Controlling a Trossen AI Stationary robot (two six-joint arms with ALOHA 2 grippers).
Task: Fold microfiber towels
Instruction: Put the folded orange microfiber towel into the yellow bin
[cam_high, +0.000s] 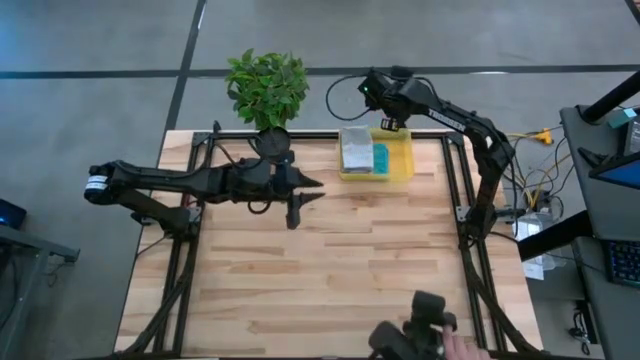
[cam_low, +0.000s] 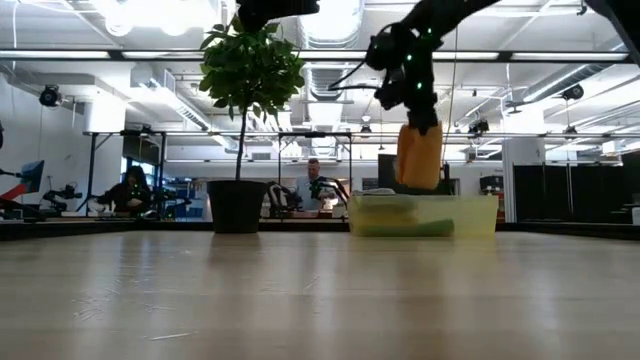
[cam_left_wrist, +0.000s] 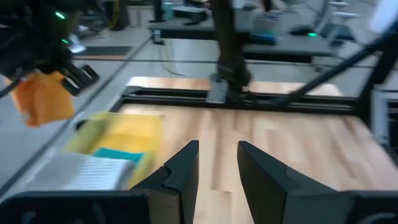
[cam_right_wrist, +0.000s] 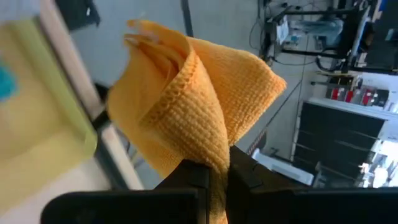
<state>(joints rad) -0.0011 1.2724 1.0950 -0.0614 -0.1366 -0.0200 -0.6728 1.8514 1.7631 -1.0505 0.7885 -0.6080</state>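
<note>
Towels are the job here: on the big wooden bench (cam_high: 330, 260) sits a yellow bin (cam_high: 400, 168) with the grey towel (cam_high: 356, 150) and teal towel (cam_high: 381, 157) inside. The right gripper (cam_right_wrist: 214, 177) has its jaws pinching the orange towel (cam_right_wrist: 186, 93), which hangs bunched above the bin. To do well, it should carry the towel to bare bench and lay it flat; the left gripper (cam_left_wrist: 217, 165) waits mid-bench, jaws a little apart and holding nothing.

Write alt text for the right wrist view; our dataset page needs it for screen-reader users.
The right tool is shut on a bunched orange towel that billows up above its dark fingers. Beside it lies the yellow bin, with a blurred workshop behind.
</note>
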